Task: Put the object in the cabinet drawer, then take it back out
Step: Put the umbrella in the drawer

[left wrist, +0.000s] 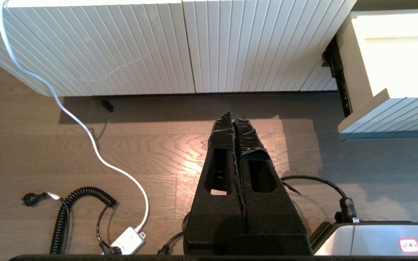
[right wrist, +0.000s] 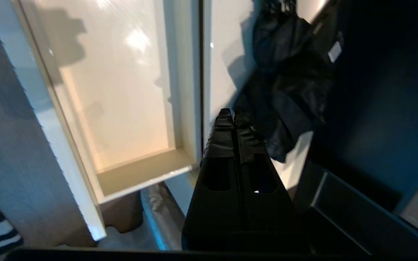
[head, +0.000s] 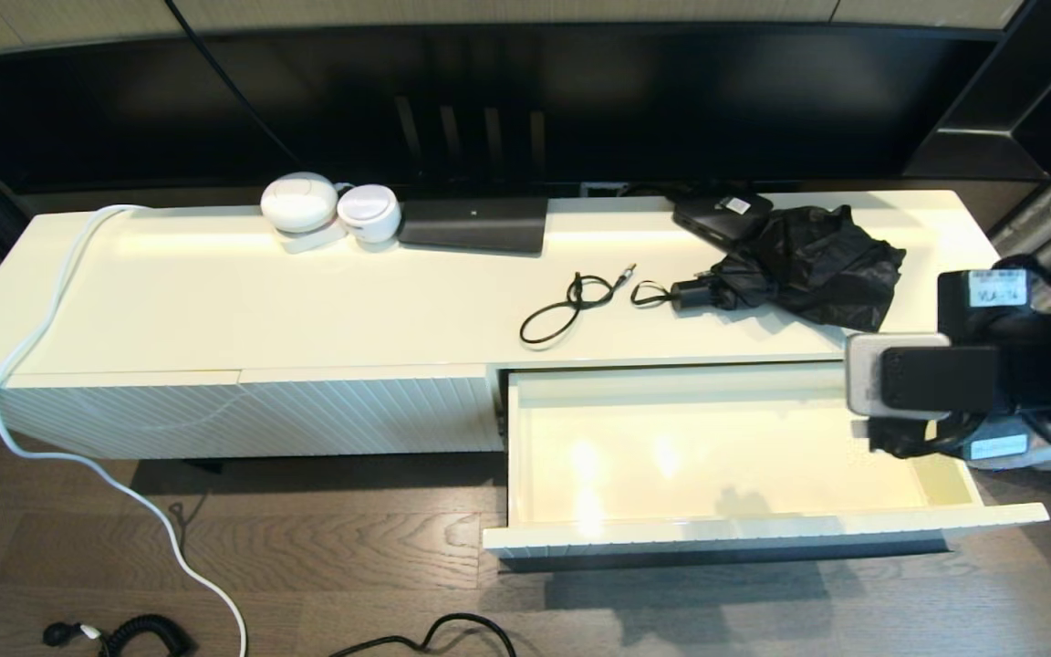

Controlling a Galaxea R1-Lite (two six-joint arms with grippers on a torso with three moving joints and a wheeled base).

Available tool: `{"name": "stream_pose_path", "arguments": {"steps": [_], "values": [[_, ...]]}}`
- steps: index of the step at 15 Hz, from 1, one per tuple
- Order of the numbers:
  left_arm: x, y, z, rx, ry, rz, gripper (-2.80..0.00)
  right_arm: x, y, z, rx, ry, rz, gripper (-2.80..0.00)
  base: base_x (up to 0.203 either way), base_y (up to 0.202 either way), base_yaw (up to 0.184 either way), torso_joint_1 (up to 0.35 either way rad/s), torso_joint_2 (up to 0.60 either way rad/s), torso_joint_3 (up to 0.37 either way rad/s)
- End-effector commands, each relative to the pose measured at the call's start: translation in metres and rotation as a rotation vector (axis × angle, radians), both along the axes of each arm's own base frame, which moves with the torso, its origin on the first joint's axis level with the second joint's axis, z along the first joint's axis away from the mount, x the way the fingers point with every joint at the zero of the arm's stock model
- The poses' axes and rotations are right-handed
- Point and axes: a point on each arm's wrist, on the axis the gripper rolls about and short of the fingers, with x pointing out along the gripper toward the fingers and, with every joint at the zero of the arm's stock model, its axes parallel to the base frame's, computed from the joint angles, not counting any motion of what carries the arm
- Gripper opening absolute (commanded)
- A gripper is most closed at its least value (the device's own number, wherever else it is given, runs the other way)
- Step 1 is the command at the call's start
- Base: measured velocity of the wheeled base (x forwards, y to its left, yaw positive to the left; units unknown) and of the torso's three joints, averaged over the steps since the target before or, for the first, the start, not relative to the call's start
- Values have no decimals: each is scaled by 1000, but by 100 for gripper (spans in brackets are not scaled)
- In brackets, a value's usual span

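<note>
The cabinet drawer (head: 744,531) stands pulled out at the right of the cream cabinet, and its glossy interior (right wrist: 122,108) holds nothing. A black folded umbrella (head: 799,265) lies on the cabinet top just behind the drawer, handle pointing left; it also shows as the dark umbrella (right wrist: 289,87) in the right wrist view. My right gripper (right wrist: 233,116) is shut and empty, hovering over the drawer's right end by the cabinet's front edge, close to the umbrella without touching it. My left gripper (left wrist: 233,117) is shut, empty and parked low over the wood floor in front of the ribbed panel.
On the cabinet top lie a looped black cable (head: 571,306), two white round devices (head: 299,203), a flat black box (head: 473,224) and a labelled black box (head: 722,214). A white cord (head: 33,347) runs down to the floor, where a coiled black cord (left wrist: 74,214) lies.
</note>
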Motion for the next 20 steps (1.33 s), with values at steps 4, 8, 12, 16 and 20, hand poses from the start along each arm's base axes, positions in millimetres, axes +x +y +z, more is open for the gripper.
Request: {"name": "stream_pose_path", "arguments": {"steps": [4,8,12,16,20], "values": [[0,0,0,0,0,0,-280,18,2,1,-72,-4,6,-280,0,0,0,0,0,0],[0,0,0,0,0,0,-280,51,9,-2,-81,7,-11,-280,0,0,0,0,0,0],[0,0,0,0,0,0,-280,80,14,5,-162,-12,54,-280,0,0,0,0,0,0],[0,0,0,0,0,0,-280,98,15,-4,-184,31,88,0,0,0,0,0,0,0],[0,0,0,0,0,0,-280,120,5,-14,-174,60,64,0,0,0,0,0,0,0]]}}
